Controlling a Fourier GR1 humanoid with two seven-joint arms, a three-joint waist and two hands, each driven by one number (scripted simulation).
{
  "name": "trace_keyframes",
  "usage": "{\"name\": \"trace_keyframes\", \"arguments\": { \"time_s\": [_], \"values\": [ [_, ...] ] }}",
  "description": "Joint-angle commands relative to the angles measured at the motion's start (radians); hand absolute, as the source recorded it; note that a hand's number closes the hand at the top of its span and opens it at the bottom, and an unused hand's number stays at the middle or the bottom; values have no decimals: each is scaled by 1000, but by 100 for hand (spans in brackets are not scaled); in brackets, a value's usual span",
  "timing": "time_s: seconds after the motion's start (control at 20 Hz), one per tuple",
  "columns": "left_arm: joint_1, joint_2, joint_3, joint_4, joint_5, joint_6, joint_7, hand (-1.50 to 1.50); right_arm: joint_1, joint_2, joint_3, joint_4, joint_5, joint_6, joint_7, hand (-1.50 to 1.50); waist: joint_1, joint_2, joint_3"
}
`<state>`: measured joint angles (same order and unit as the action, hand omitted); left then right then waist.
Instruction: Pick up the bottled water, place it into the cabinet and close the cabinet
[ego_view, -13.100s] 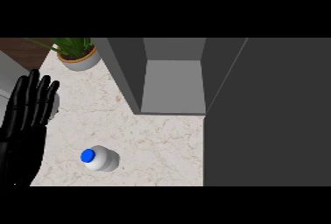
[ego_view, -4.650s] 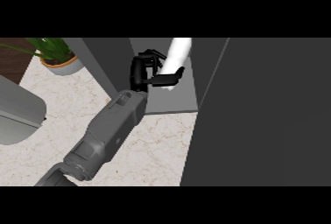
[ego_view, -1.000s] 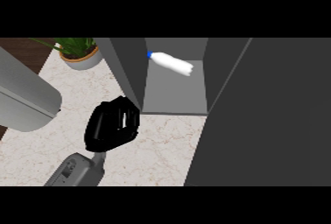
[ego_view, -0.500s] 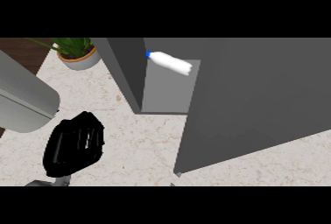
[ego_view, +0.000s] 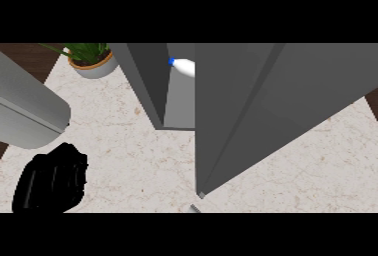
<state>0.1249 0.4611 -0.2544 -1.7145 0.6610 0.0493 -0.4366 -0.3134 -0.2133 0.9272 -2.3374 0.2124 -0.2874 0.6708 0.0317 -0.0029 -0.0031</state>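
Bottled water (ego_view: 182, 66) lies inside grey cabinet (ego_view: 148, 80) on marble counter (ego_view: 140, 155).

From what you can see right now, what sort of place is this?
Probably a kitchen counter: a pale speckled stone-look countertop, a tall grey cabinet holding a white water bottle with a blue cap, and a small potted green plant.

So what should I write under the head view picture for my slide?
Bottled water lies inside the cabinet, its door partly closed; a black hand hovers over the counter.
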Motion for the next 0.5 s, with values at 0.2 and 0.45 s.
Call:
{"name": "trace_keyframes", "arguments": {
  "time_s": [0.2,0.45],
  "values": [
    [41,48,63,27,42,-100,-18,150,-240,202,-97,295,1,-130,21,150,16,9,-1],
    [80,82,103,4,53,-146,-32,150,-373,208,-288,453,-156,-172,-25,150,22,13,2]
  ]
}}
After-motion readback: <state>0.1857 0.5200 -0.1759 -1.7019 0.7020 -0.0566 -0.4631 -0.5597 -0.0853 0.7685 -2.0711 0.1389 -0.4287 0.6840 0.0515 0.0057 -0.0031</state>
